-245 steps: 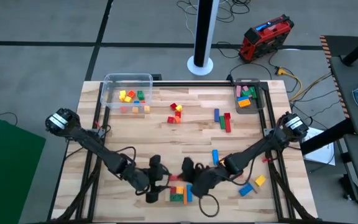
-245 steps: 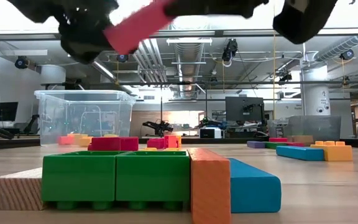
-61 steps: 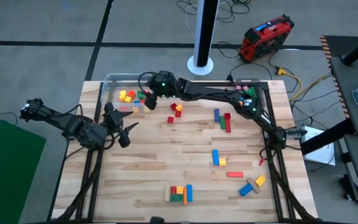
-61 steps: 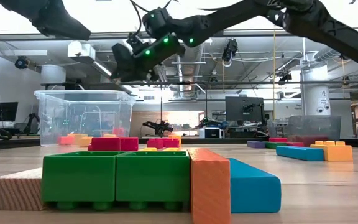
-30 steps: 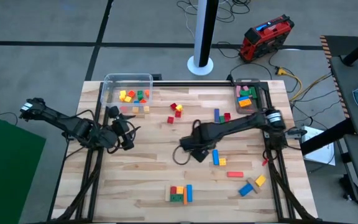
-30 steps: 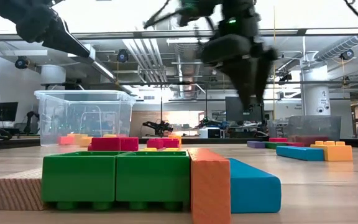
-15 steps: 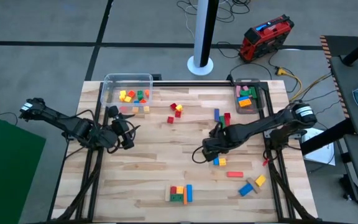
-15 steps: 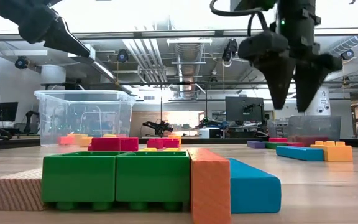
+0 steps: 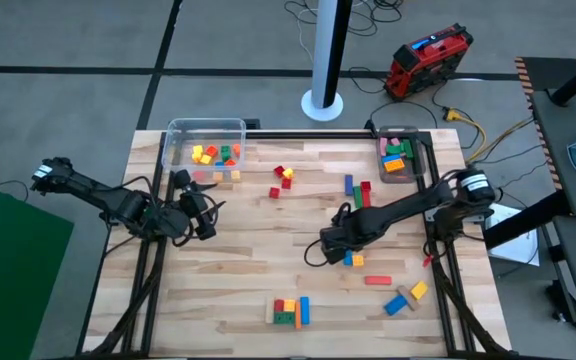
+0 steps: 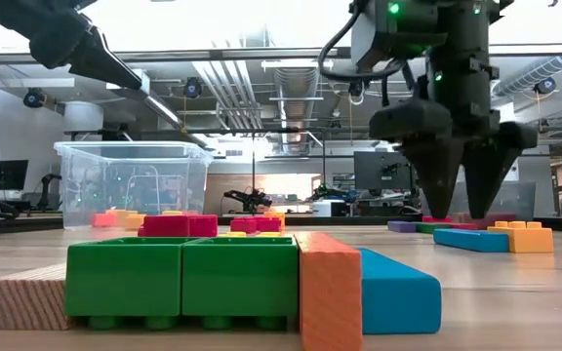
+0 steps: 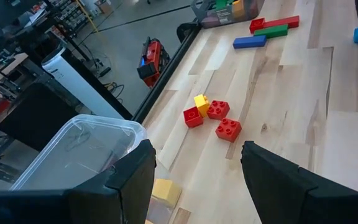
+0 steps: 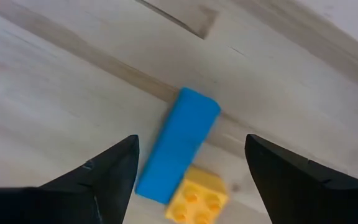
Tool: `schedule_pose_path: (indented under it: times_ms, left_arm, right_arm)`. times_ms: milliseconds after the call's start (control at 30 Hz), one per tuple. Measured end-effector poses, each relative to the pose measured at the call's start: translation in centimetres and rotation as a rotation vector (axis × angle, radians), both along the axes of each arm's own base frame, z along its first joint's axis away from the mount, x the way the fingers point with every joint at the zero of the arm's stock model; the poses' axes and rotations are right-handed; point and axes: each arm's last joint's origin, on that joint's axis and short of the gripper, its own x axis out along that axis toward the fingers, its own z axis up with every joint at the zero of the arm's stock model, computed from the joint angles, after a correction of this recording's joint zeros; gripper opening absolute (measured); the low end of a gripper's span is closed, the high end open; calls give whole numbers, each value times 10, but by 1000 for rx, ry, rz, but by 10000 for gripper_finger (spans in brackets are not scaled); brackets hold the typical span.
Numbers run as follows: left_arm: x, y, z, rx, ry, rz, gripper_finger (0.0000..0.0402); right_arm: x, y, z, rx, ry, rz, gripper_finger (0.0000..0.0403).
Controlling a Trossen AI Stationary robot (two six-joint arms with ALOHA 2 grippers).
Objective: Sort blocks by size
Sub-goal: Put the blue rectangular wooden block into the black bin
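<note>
Since half a second ago the right gripper (image 9: 340,246) has slid a little toward the table's near-left and dropped lower, its fingers spread wide and pointing down over a blue bar (image 12: 178,145) with a small yellow block (image 12: 196,196) touching one end of it; nothing is held between the fingers. From the low camera the same gripper (image 10: 460,195) hangs just above the wood, tips apart. Beyond that pair, a red bar (image 9: 378,281) lies nearby on the table (image 9: 248,270), with a blue, orange and yellow group (image 9: 406,297) closer to the near right corner. At the near edge sits a tight cluster of green, orange and blue blocks (image 10: 232,283). Farther off, small red and yellow blocks (image 9: 282,180) lie mid-table, and blue, green and red bars (image 9: 359,190) rest side by side to their right. A clear tub (image 9: 204,152) at the far left corner holds yellow, red and green pieces; a grey tray (image 9: 399,157) at the far right corner holds more bars. The left gripper (image 9: 196,205) waits at the table's left edge beside the tub, fingers parted and empty.
</note>
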Motion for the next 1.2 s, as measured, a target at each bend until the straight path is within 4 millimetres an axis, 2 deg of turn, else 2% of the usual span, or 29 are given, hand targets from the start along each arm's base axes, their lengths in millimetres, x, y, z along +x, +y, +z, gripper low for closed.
schedule_pose_path:
  times_ms: [167,367,567,867,933,1067,1200]
  left_arm:
    - [0,0,0,0,0,0,213]
    - [0,0,0,-1,-1,1,213]
    - [0,0,0,-2,-1,2,213]
    - [0,0,-2,-1,3,2,213]
    - [0,0,-2,-3,1,3,213]
    - [0,0,-2,-3,1,3,213]
    - [0,0,-2,-4,1,3,213]
  right_arm:
    - [7,0,-15,-3,12,3,273]
    - [9,0,-23,-7,28,3,248]
    - [13,1,-25,-6,3,3,198]
    - [17,-1,-24,-30,-29,3,101]
    - [18,-1,-24,-42,-46,14,92]
    - [26,-6,-17,-88,-91,43,92]
    - [34,-19,8,-207,-179,87,100]
